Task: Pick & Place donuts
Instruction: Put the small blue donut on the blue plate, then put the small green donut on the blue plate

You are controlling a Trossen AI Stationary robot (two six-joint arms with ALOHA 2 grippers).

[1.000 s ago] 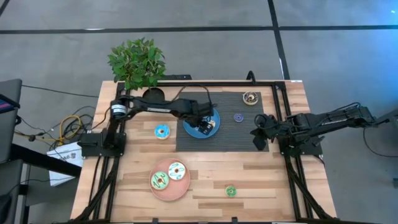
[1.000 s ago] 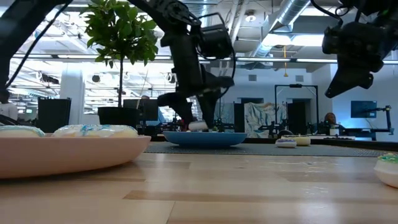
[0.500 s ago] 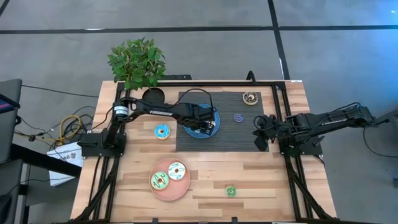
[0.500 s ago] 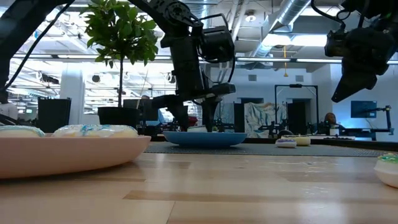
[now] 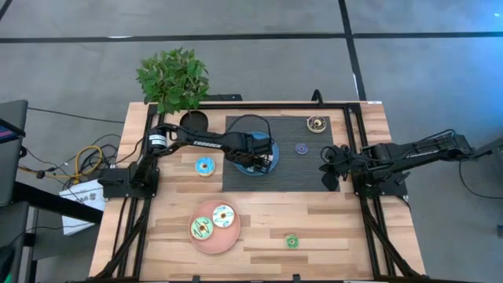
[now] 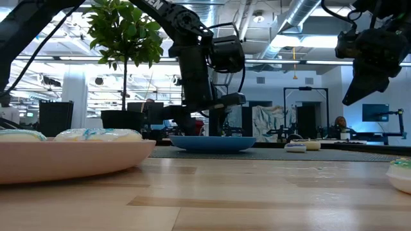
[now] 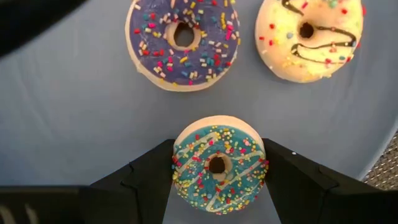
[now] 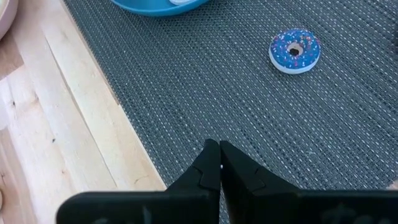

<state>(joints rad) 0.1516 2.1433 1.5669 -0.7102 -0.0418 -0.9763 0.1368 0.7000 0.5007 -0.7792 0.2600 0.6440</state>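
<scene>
My left gripper (image 5: pixel 255 160) is low over the blue plate (image 5: pixel 273 146) on the dark mat, shut on a teal mini donut (image 7: pixel 217 167). A purple mini (image 7: pixel 182 40) and a cream mini (image 7: pixel 310 36) lie flat on that plate. A blue mini (image 5: pixel 301 148) and a brown donut (image 5: pixel 316 123) rest on the mat. The light blue donut (image 5: pixel 204 166) and a green mini (image 5: pixel 291 241) lie on the wood. Green (image 5: pixel 200 229) and white (image 5: pixel 223 216) donuts sit on the pink plate (image 5: pixel 212 247). My right gripper (image 5: pixel 328 174) hovers shut above the mat's right part. My left gripper pinches the teal mini donut by its outer rim (image 7: pixel 176 168), one finger on each of two opposite sides, coming from above and pointing down. The donut lies flat, icing up, down inside the blue plate (image 7: pixel 74 124). I cannot tell whether it rests on the plate.
A potted plant (image 5: pixel 173 79) stands at the table's far left corner. Black frame rails run along the left and right sides. Bare wood (image 5: pixel 330 228) lies near the front right, and bare mat (image 8: pixel 261 124) below my right gripper.
My left gripper has come down toward the blue plate and drifted slightly toward the table's front. The mini donut it carries showed above the plate's rim in the low view a second ago and is now below it.
</scene>
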